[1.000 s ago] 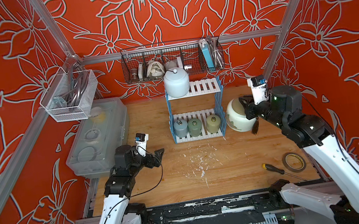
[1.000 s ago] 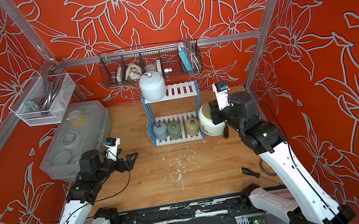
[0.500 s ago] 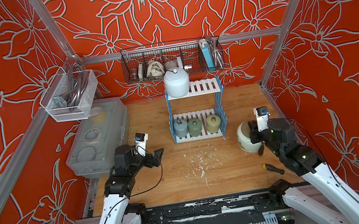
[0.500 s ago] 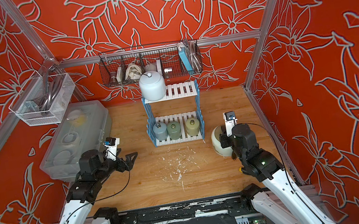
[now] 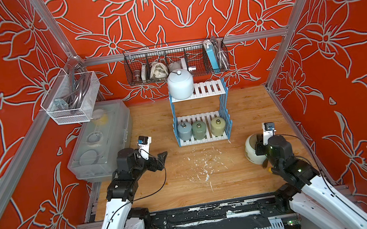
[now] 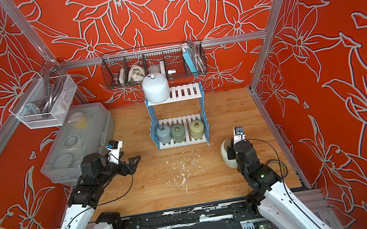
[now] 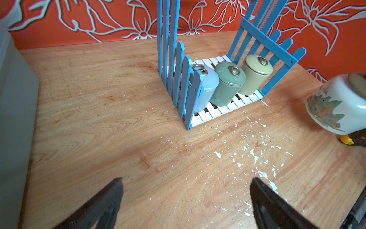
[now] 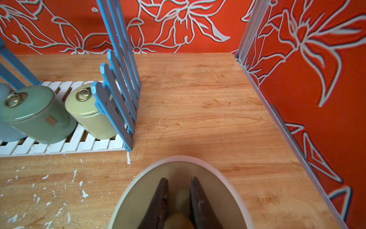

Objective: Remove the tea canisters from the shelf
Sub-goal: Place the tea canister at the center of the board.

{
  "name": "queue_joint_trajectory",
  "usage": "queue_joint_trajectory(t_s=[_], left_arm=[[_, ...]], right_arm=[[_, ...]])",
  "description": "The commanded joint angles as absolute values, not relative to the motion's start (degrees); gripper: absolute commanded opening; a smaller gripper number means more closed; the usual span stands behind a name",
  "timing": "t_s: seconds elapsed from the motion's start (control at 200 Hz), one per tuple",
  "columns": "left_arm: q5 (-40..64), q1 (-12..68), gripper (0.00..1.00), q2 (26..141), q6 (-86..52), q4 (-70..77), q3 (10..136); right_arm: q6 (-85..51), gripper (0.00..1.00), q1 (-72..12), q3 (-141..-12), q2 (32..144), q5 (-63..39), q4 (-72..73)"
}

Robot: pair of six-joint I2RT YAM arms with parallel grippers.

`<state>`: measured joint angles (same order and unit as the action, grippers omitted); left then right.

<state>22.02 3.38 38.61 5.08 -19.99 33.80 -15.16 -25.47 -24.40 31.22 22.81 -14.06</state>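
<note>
My right gripper (image 8: pixel 179 185) is pinched narrow on the lid knob (image 8: pixel 182 196) of the big cream canister (image 5: pixel 251 149), off the shelf (image 5: pixel 209 89), on my right side. It is glazed ceramic, and I judge it heavy, slick and breakable, its lid liable to lift free. The big pale canister (image 5: pixel 180 86) sits on the top tier, knob uppermost. 3 small cylinders (image 5: pixel 199 130) line the lower tier. My left gripper (image 7: pixel 186 190) gapes wide, empty, over the flecked wooden table (image 5: pixel 212 184), red walls (image 5: pixel 355 69) close.

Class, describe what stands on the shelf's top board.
One large pale canister with a knob lid, at one end of the shelf; the other slats are bare. The lid hides its contents.
</note>
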Motion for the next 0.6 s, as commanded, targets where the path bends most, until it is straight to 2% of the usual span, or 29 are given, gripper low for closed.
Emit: queue_joint_trajectory(t_s=[0.0,0.596], left_arm=[[22.7,3.2,0.99,38.2,5.6,-18.7,33.2],[22.7,3.0,0.99,38.6,5.5,-18.8,33.1]], right_arm=[[-17.2,0.00,-25.8,-24.2,31.3,27.1,-2.9],[-22.0,0.00,-25.0,-20.2,32.5,28.9,-2.0]])
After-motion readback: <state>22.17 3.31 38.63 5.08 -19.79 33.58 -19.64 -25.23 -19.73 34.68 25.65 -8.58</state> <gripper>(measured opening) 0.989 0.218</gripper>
